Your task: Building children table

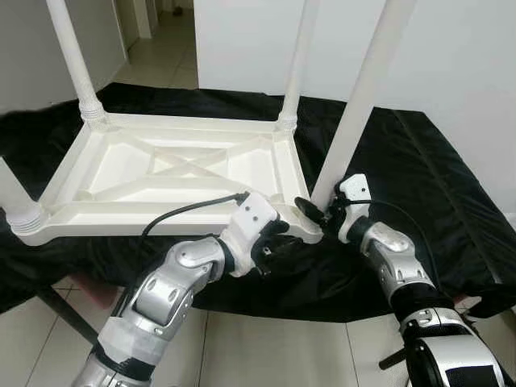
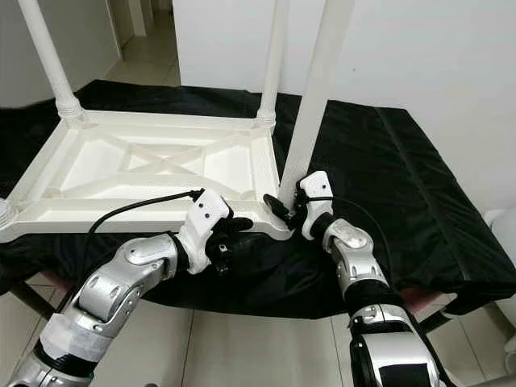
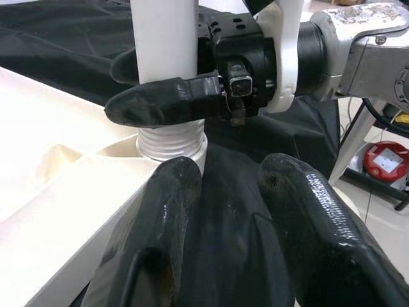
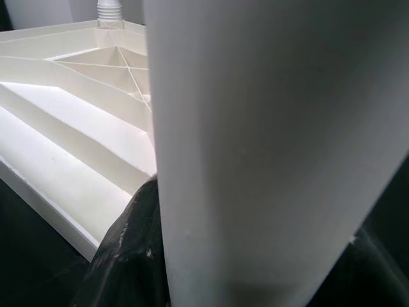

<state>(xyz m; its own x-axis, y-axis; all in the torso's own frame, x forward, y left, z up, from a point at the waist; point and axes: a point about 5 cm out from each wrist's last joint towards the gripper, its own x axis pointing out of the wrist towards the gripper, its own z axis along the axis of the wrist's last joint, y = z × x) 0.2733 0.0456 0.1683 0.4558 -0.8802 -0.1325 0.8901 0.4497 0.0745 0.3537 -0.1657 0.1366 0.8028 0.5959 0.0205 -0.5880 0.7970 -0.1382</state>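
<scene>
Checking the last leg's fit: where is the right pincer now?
The right pincer is clamped on the white plastic table leg just above its socket at the upturned white tabletop's near right corner.

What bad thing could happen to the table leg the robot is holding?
1. The leg leans in its corner socket, so it might go in crooked or jam.
2. The right gripper grips it low down, so the long top could swing and tip over if the grip slips.
3. The left gripper is just in front of the tabletop edge by that corner; a nudge could shift the tabletop on the black cloth.
</scene>
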